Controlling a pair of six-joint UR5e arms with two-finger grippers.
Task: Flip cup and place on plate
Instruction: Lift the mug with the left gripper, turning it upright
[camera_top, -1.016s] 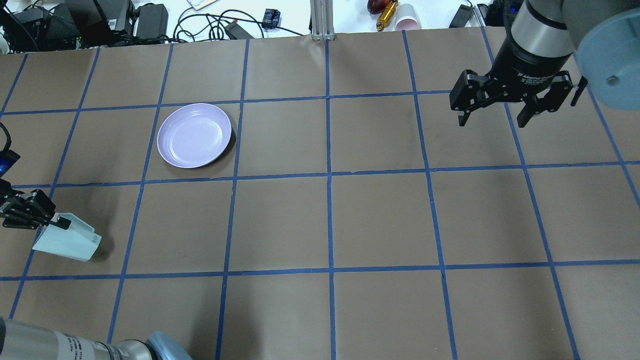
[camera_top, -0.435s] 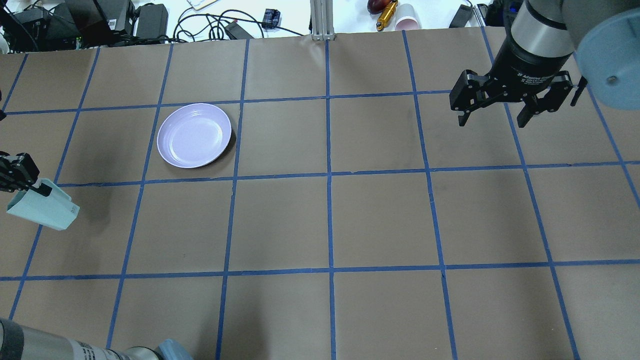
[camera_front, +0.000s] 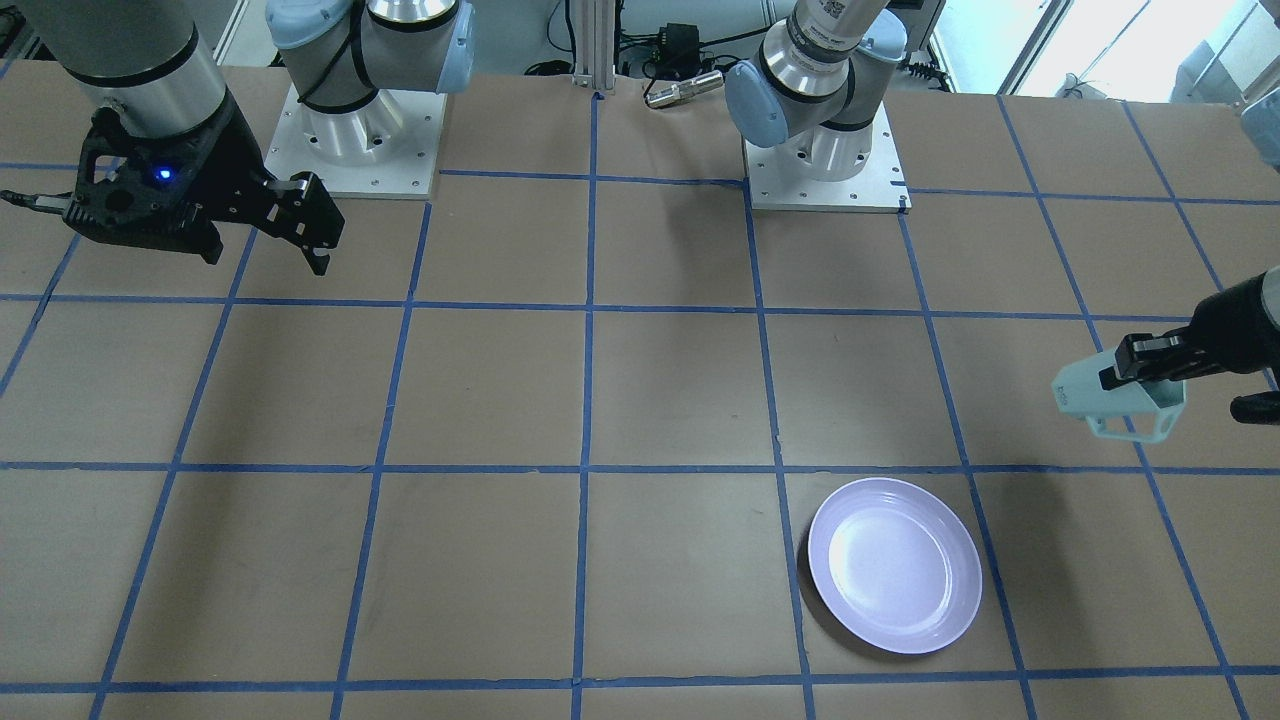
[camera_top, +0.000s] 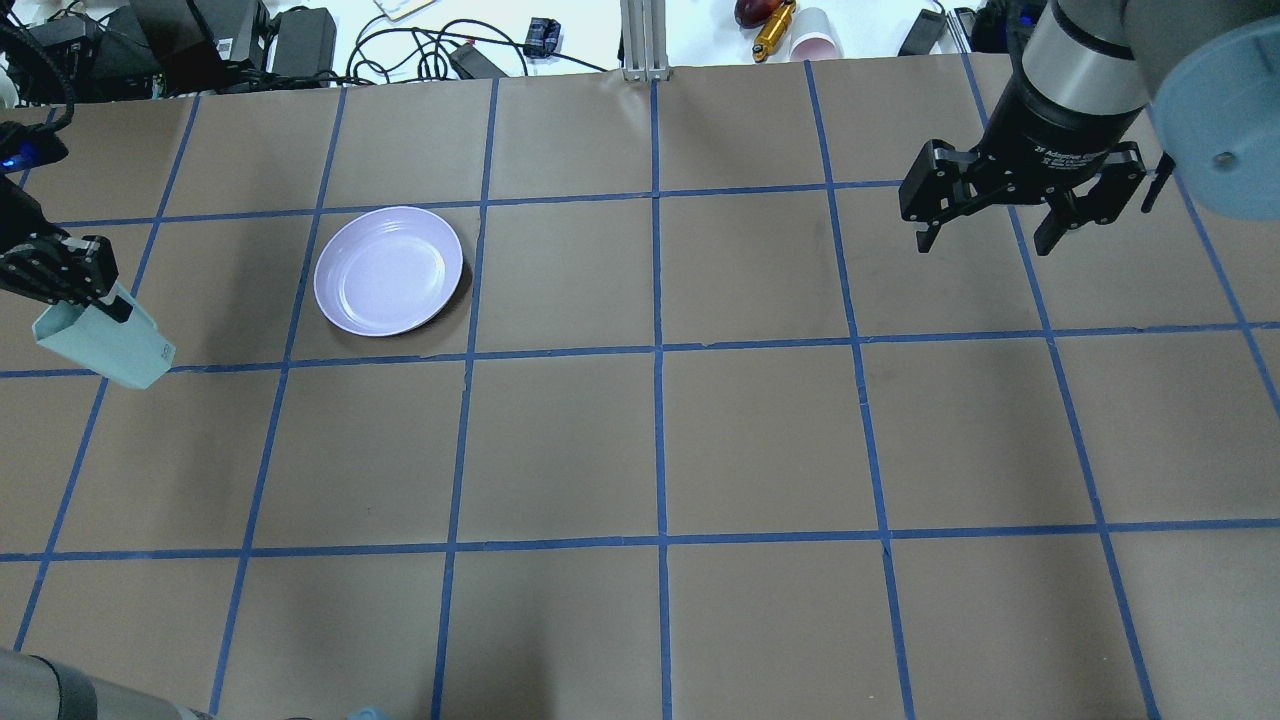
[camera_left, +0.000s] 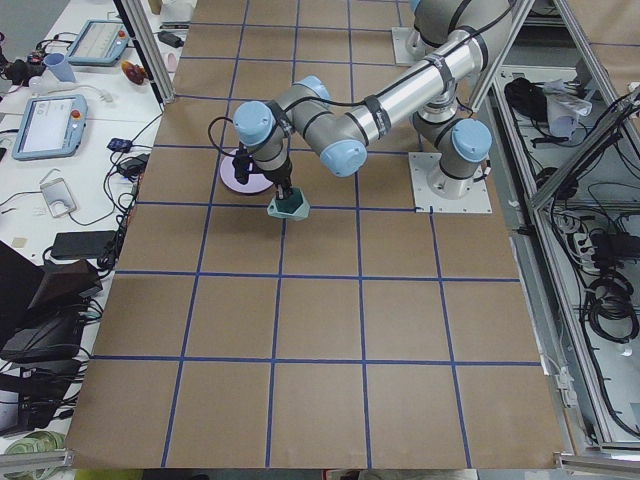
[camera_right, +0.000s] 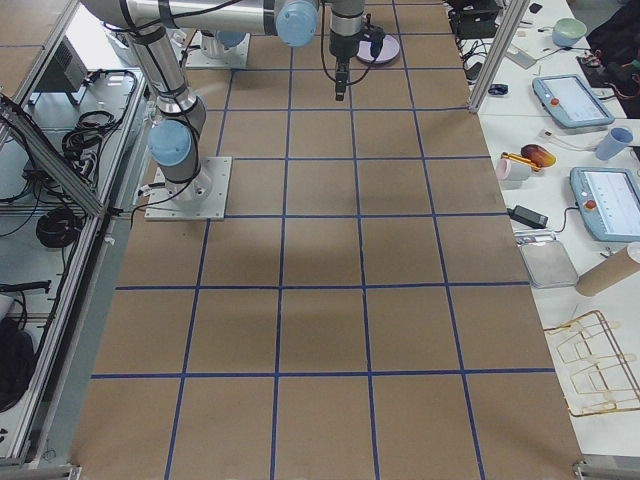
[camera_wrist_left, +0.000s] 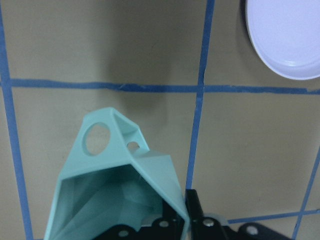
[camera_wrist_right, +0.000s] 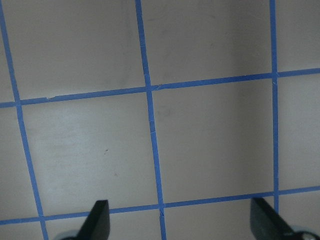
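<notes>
The pale mint-teal faceted cup (camera_top: 105, 345) hangs tilted above the table, held by its rim, left of the plate in the overhead view. My left gripper (camera_top: 100, 295) is shut on the cup wall. The left wrist view shows the cup's (camera_wrist_left: 120, 195) open mouth and angular handle, with one finger inside. In the front view the cup (camera_front: 1120, 400) is at the right edge. The lavender plate (camera_top: 388, 270) lies flat and bare on the table; it also shows in the front view (camera_front: 895, 563). My right gripper (camera_top: 985, 240) is open and empty, high over the far right of the table.
The brown paper table has a blue tape grid (camera_top: 657, 350). Cables, a pink cup (camera_top: 815, 45) and an aluminium post (camera_top: 645, 40) lie beyond the far edge. The two arm bases (camera_front: 825, 160) stand at the robot's side.
My left gripper has carried the cup away from the robot, up the overhead view, to a spot level with the plate's near edge. The right arm and the plate have not moved.
</notes>
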